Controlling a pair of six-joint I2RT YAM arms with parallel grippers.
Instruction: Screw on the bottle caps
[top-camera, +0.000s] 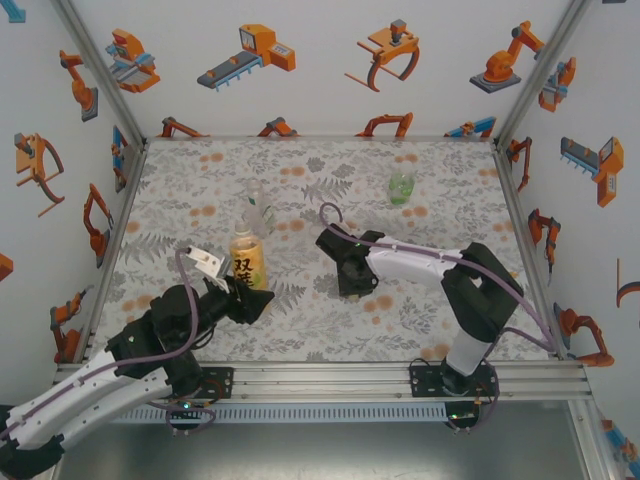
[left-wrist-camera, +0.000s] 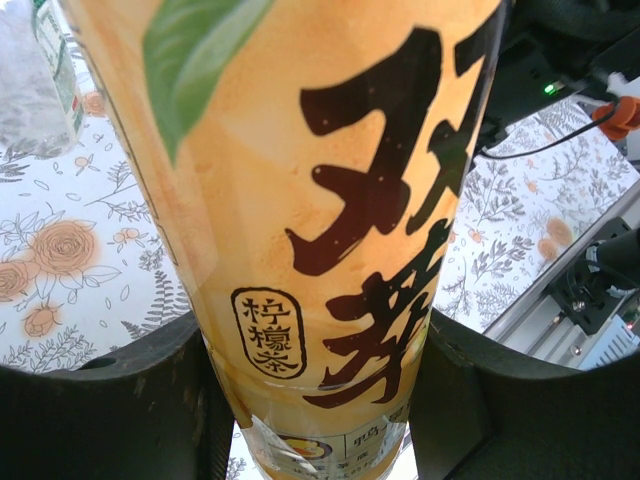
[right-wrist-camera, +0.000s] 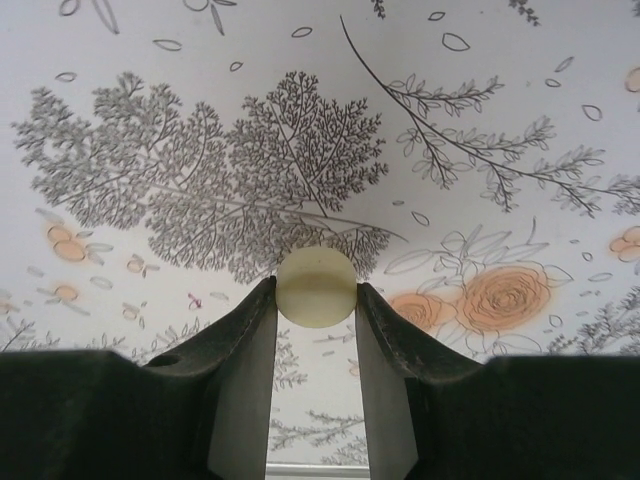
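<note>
A: What are the left fingers (left-wrist-camera: 100, 420) holding?
B: They are clamped on the lower part of the amber plastic bottle with the yellow-orange label (top-camera: 247, 262), upright at the floral table's (top-camera: 440, 200) front left.
A: And the right fingers (right-wrist-camera: 240, 390)?
B: They are pinched on the small round pale yellow plastic cap (right-wrist-camera: 316, 286), low near the table's middle. The clear colourless bottle (top-camera: 258, 208) stands just behind the amber one, and the short green bottle (top-camera: 401, 187) is at the back, right of centre.
</note>
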